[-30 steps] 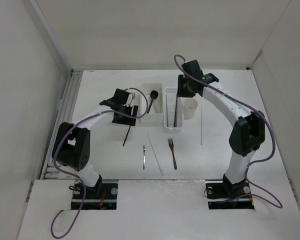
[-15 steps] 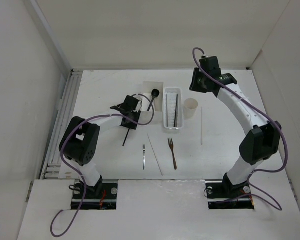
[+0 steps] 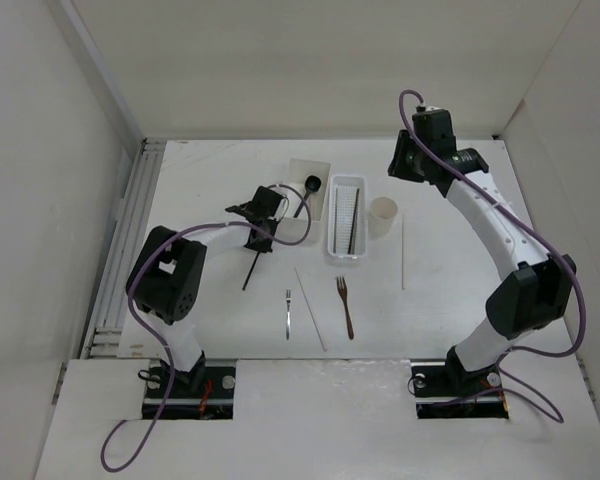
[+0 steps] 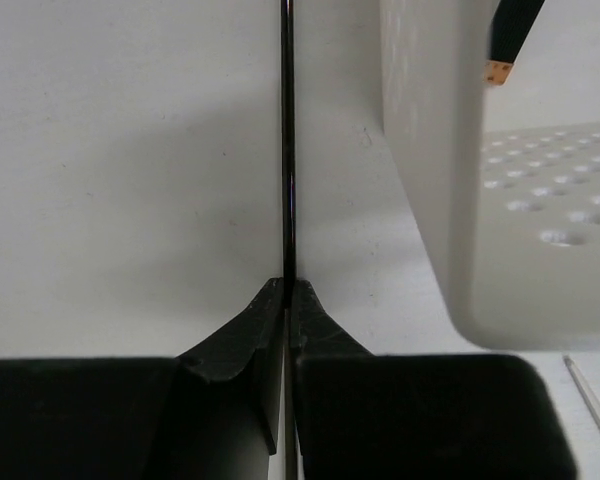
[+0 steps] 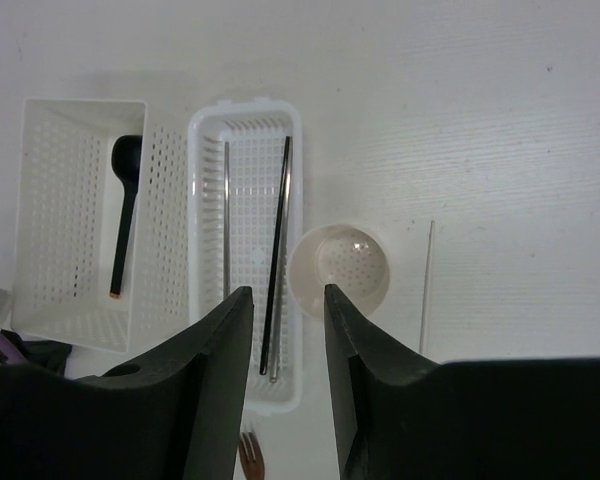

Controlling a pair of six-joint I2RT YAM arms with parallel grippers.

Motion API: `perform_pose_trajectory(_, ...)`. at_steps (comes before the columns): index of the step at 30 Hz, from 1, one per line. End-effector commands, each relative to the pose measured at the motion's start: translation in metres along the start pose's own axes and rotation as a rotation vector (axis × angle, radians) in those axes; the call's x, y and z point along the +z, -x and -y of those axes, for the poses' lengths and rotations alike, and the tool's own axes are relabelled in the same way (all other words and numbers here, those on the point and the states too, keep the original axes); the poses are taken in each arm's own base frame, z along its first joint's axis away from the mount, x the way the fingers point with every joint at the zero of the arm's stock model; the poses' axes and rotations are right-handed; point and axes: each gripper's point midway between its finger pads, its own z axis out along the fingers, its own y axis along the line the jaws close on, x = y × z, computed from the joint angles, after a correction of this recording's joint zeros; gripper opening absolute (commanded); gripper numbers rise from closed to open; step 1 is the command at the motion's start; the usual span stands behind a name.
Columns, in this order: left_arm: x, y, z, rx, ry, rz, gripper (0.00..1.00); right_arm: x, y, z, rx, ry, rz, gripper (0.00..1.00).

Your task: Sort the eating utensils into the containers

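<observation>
Left gripper (image 4: 288, 290) is pinching a dark chopstick (image 4: 288, 150), perhaps lifting it. Right gripper (image 5: 288, 298) is hovering spread, empty. The chopstick is needing carrying right, into the basket (image 5: 242, 108).

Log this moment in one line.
left claw shut on thin dark chopstick | right claw open, empty | black round-bowled spoon in white square box

Left gripper (image 4: 285, 286), clamped on dark chopstick (image 4: 288, 150): square box (image 4: 420, 150) wall just right, bare table (image 4: 130, 150) left. Right gripper (image 5: 286, 296) well above basket (image 5: 242, 113), cup (image 5: 382, 262).
</observation>
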Motion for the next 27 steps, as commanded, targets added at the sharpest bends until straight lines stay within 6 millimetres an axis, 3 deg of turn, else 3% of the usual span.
perform_pose_trajectory(1, -0.009, -0.041, 0.003, 0.023, -0.045, -0.168, 0.00, -0.011, 0.018, 0.004, 0.003, 0.002, 0.080, 0.40)
perform_pose_trajectory(7, -0.042, -0.013, 0.008, -0.008, -0.102, -0.063, 0.00, -0.011, 0.017, -0.002, 0.005, 0.039, 0.086, 0.40)
perform_pose_trajectory(12, -0.063, 0.017, -0.010, -0.098, -0.120, 0.024, 0.00, -0.009, 0.015, -0.016, -0.017, 0.081, 0.083, 0.40)
perform_pose_trajectory(16, -0.073, 0.021, -0.011, -0.120, -0.138, 0.053, 0.00, -0.010, 0.009, -0.038, -0.064, 0.123, 0.082, 0.40)
perform_pose_trajectory(21, -0.068, 0.018, -0.018, -0.169, -0.119, 0.052, 0.00, -0.010, 0.006, -0.047, -0.085, 0.139, 0.077, 0.40)
perform_pose_trajectory(23, -0.067, 0.024, -0.030, -0.196, -0.095, 0.070, 0.00, -0.014, 0.004, -0.065, -0.120, 0.209, 0.080, 0.40)
perform_pose_trajectory(24, -0.074, 0.038, -0.037, -0.219, -0.078, 0.109, 0.00, -0.016, 0.004, -0.071, -0.144, 0.254, 0.084, 0.40)
perform_pose_trajectory(26, -0.084, 0.058, -0.054, -0.255, -0.051, 0.156, 0.00, -0.022, 0.002, -0.099, -0.242, 0.390, 0.109, 0.46)
perform_pose_trajectory(27, -0.091, 0.071, -0.061, -0.280, -0.047, 0.186, 0.00, -0.033, -0.008, -0.124, -0.291, 0.511, 0.092, 0.50)
